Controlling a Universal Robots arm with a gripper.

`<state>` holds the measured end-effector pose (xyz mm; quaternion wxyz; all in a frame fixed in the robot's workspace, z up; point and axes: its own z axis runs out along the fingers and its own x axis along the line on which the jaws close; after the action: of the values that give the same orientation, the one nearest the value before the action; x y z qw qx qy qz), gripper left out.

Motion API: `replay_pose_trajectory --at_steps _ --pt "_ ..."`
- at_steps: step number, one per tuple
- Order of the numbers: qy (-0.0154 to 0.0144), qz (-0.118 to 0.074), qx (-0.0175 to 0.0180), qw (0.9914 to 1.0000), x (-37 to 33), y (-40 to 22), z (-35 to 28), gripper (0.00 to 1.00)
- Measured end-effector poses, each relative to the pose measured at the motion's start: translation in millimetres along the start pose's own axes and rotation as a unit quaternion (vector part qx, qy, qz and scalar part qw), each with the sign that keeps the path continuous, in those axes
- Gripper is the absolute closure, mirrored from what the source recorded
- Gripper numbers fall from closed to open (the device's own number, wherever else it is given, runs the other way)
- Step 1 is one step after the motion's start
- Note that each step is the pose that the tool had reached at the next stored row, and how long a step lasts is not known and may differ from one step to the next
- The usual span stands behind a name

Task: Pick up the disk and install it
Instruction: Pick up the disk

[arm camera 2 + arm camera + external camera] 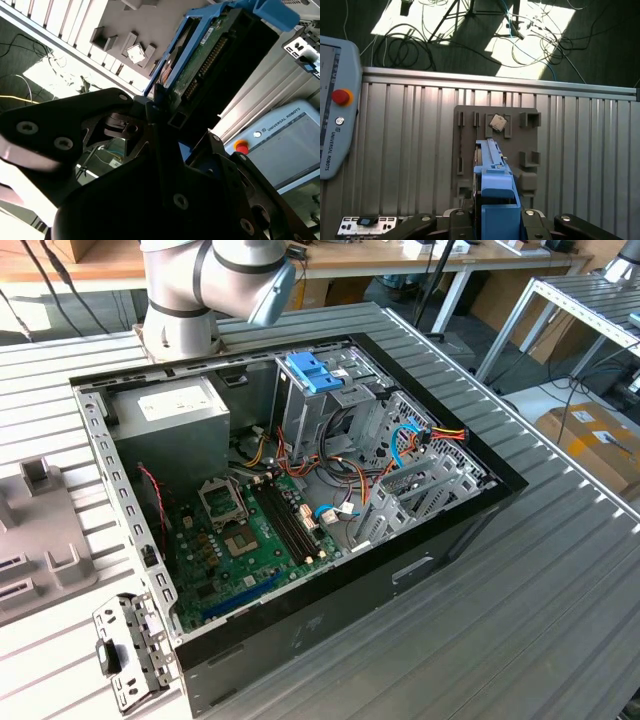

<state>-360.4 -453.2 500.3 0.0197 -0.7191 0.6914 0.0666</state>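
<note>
The disk is held edge-on between the fingers of my gripper, its bright blue rail and end tab facing the first wrist camera. It hangs above a grey fixture plate on the slatted table. In the second wrist view the disk shows its green circuit board and connector row, framed by blue rails, and my gripper is shut on its near end. In the exterior view the arm rises behind the open computer case.
Inside the case are a grey power supply, a green motherboard and a paler blue bracket atop the drive cage. A teach pendant lies on the table. A small chip rests on the fixture plate. A metal bracket lies near the case corner.
</note>
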Motion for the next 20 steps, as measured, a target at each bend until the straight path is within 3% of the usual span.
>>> replay_pose_trajectory --at_steps 20 --pt "0.0000 0.000 0.0000 1.00000 5.0 -22.1 -1.8 0.64"
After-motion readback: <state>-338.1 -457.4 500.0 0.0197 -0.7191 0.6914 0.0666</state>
